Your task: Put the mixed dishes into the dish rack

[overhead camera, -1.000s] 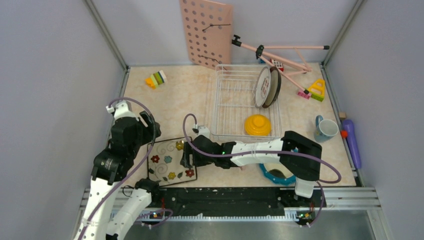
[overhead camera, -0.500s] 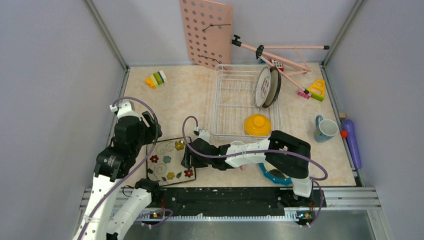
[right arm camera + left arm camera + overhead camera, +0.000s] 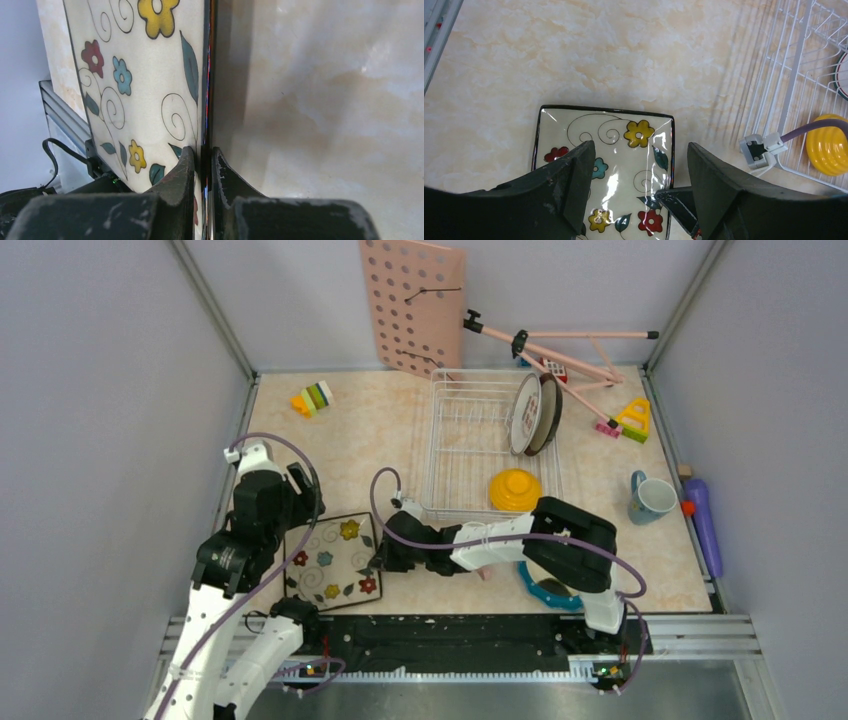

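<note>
You work in lab test cell, not kitchen. Plain grey panel walls (image 3: 100, 390) box in marble-look tabletop (image 3: 370, 440) on three sides; aluminium corner posts (image 3: 210, 305) hold panels. Your robot arms (image 3: 245, 530) bolt to slotted metal rail (image 3: 690, 628) at near edge. Props are staged: dish rack (image 3: 450, 440), pink pegboard (image 3: 410, 305) leaning on back wall, toy blocks (image 3: 312, 398).

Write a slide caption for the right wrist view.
Right gripper shut on the edge of the square floral plate, beige marbled tabletop beyond.
</note>
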